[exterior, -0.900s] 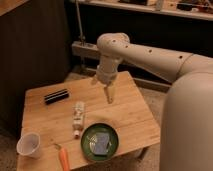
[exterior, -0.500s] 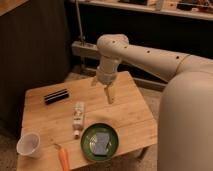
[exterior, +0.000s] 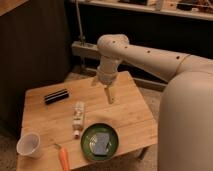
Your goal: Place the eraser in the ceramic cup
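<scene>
The eraser [exterior: 56, 96], a narrow black block with lighter stripes, lies flat on the far left of the wooden table [exterior: 130, 115]. The ceramic cup [exterior: 29, 145], small, white and upright, stands at the table's front left corner. My gripper [exterior: 102, 90] hangs from the arm above the middle of the table's back, to the right of the eraser and far from the cup. Its fingers [exterior: 108, 95] stand apart and hold nothing.
A white bottle-like tube [exterior: 78, 118] lies in the middle of the table. A dark green plate [exterior: 88, 150] with a grey-blue pad [exterior: 101, 141] on it sits at the front. An orange carrot [exterior: 63, 157] lies at the front edge. A dark wall and shelf stand behind.
The arm and gripper have stayed still. The things on the table have not moved.
</scene>
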Available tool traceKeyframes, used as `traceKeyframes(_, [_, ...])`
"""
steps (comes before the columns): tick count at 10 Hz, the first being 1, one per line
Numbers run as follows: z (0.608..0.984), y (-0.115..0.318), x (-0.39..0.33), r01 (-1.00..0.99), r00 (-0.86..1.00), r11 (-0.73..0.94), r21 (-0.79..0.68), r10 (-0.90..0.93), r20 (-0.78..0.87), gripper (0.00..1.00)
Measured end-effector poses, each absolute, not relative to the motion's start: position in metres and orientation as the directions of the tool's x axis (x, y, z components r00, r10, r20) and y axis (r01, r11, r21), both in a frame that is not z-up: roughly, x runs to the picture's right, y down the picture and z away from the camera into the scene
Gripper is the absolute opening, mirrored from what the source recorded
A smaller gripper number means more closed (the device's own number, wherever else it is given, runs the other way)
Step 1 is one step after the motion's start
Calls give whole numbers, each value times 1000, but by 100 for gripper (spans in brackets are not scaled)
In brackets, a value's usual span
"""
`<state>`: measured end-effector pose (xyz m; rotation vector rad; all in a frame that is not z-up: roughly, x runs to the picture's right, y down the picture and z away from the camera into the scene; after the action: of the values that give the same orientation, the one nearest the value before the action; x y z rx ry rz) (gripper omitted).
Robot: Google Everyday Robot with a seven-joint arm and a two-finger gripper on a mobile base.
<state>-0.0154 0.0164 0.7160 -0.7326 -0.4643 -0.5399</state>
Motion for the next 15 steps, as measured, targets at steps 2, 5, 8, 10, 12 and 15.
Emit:
traceKeyframes(2, [716, 16, -15, 606, 768, 621, -497, -295, 569, 80])
traceKeyframes(5, [716, 16, -15, 606, 768, 621, -497, -295, 569, 80])
traceKeyframes(8, [716, 16, -15, 606, 768, 621, -497, -295, 569, 80])
traceKeyframes(10, [716, 16, -15, 606, 768, 621, -497, -295, 569, 80])
traceKeyframes(12, [716, 15, -15, 609, 767, 621, -494, -302, 566, 80])
traceKeyframes(15, [721, -11, -30, 642, 743, 636, -429, -377, 553, 80])
